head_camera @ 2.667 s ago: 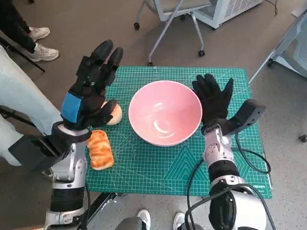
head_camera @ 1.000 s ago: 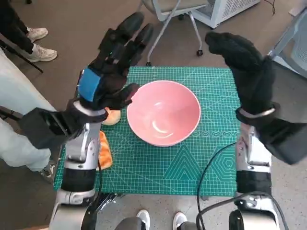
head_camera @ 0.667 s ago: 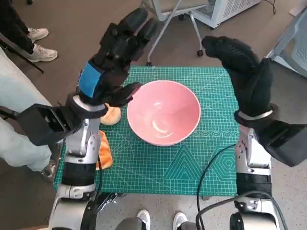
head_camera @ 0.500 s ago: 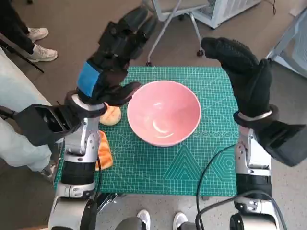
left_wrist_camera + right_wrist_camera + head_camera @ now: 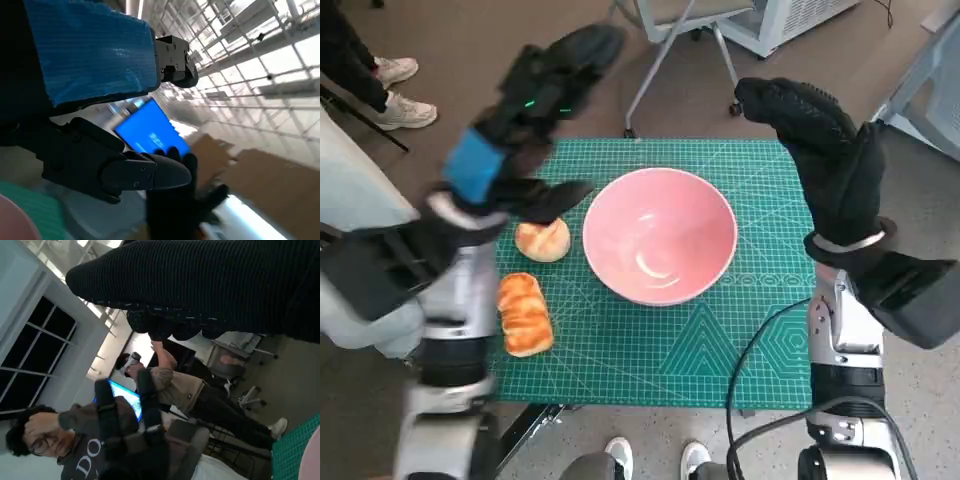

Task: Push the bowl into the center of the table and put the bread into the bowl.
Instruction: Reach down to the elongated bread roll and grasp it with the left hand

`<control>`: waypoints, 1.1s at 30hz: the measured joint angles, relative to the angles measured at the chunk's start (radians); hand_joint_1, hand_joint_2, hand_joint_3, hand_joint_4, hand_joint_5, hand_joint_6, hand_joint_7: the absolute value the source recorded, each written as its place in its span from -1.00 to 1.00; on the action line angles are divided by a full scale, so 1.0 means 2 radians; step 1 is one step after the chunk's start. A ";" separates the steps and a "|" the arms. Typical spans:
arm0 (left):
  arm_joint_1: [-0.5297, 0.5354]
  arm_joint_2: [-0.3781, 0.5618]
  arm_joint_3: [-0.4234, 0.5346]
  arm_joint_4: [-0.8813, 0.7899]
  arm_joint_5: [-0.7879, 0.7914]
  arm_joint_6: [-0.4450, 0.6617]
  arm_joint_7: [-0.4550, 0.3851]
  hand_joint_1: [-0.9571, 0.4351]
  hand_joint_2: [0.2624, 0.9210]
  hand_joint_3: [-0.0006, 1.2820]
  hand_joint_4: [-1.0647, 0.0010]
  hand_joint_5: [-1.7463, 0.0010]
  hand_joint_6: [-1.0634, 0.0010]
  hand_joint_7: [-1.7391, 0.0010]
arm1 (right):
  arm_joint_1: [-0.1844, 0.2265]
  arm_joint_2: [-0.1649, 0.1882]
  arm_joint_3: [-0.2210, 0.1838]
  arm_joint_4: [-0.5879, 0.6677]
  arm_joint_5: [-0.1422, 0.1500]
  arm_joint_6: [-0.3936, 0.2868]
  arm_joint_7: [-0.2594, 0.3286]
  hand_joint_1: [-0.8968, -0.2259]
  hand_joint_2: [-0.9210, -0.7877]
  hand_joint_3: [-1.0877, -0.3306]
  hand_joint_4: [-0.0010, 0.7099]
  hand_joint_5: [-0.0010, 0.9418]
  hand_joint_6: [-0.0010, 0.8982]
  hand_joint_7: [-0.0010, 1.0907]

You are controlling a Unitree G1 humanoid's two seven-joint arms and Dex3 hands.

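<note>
Bowl (image 5: 660,235), pink, near the surface's (image 5: 720,360) middle; round bread (image 5: 542,240) and long bread (image 5: 524,313) just left of it; left hand (image 5: 525,115) and right hand (image 5: 820,150) raised, fingers spread, empty; risk: a descending left hand knocks bread off the edge.

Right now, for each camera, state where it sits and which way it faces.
Head view: on the head, looking steeply down at the green mat, pink bowl and two breads; both raised hands show, left hand and right hand.
Left wrist view: behind the left hand, facing out into the room; the gloved right hand shows.
Right wrist view: behind the glove, facing people; the left hand shows.
Shared: each wrist view catches the other hand.
</note>
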 measured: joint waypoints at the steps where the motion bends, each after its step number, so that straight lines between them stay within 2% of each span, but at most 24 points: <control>1: 0.007 0.020 0.006 -0.013 0.001 0.001 -0.006 -0.25 0.75 -0.89 0.53 0.94 0.94 0.22 | 0.001 0.000 0.000 0.000 0.000 -0.001 0.000 -0.35 -1.00 -0.11 -0.54 -1.00 -1.00 0.05; 7: 0.022 0.113 0.034 -0.040 -0.025 0.014 -0.066 -0.02 0.58 -0.98 0.45 0.94 0.79 0.25 | 0.002 -0.001 0.000 0.003 0.001 -0.004 0.000 -0.33 -1.00 -0.11 -0.54 -1.00 -1.00 0.06; 10: 0.032 0.148 0.042 -0.050 -0.038 0.035 -0.090 0.11 0.54 -0.99 0.36 0.96 0.57 0.36 | 0.002 0.000 0.001 0.004 0.001 -0.004 0.000 -0.33 -1.00 -0.10 -0.54 -1.00 -1.00 0.07; 16: 0.077 0.219 0.056 -0.086 -0.022 0.084 -0.114 0.23 0.55 -0.99 0.30 0.99 0.35 0.56 | 0.001 0.000 -0.001 0.010 0.007 -0.004 0.000 -0.31 -1.00 -0.10 -0.53 -1.00 -1.00 0.08; 25: 0.141 0.268 0.058 -0.131 0.001 0.129 -0.135 0.30 0.61 -0.99 0.36 1.00 0.21 0.83 | -0.004 0.004 0.000 0.020 0.015 -0.007 0.000 -0.36 -1.00 -0.09 -0.54 -1.00 -1.00 0.10; 33: 0.181 0.296 0.043 -0.175 0.057 0.162 -0.136 0.29 0.62 -0.99 0.41 1.00 0.21 0.91 | -0.009 0.006 0.000 0.034 0.016 -0.013 0.001 -0.36 -1.00 -0.09 -0.54 -1.00 -1.00 0.10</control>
